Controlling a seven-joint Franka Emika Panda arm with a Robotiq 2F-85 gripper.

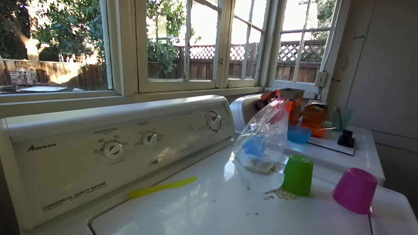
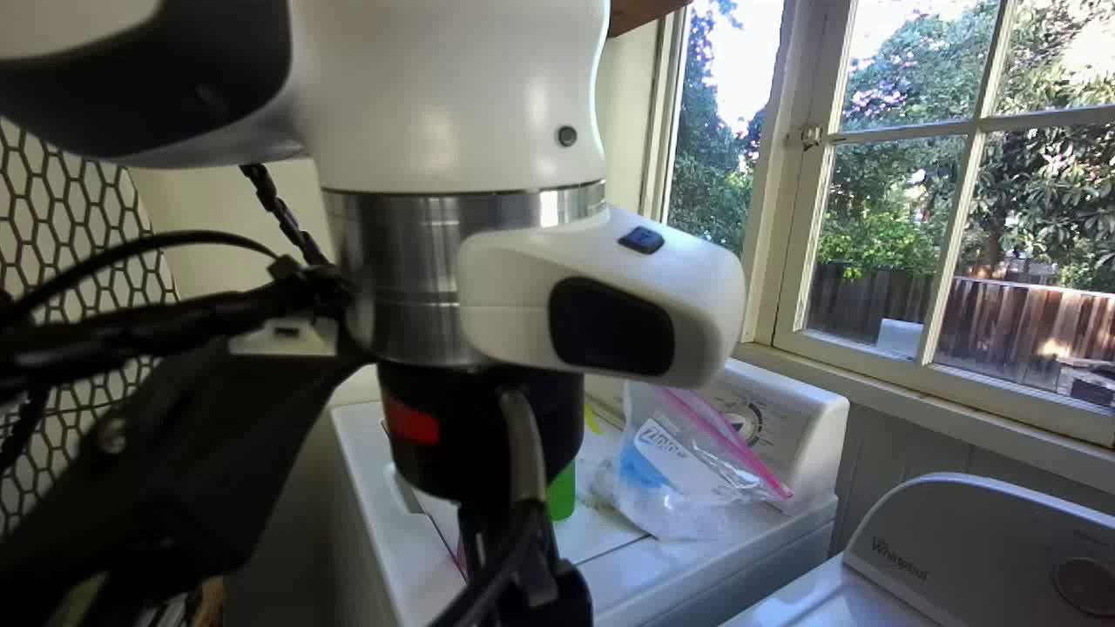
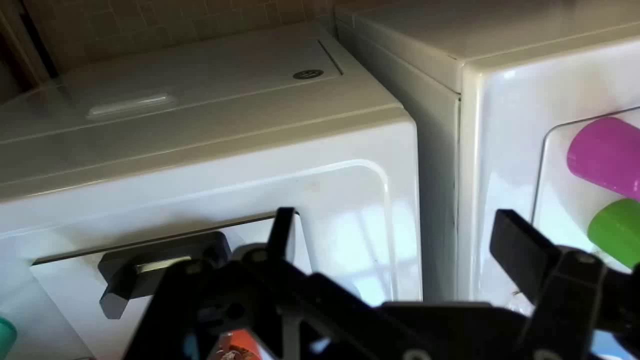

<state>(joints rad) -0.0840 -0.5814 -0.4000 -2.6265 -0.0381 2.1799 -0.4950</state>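
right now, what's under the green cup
The green cup stands upside down on the white washer lid, with pale flakes scattered by its base. Whatever lies underneath is covered by the cup and cannot be seen.

The green cup and pink cup leave a gap; the plastic bag crowds the former.
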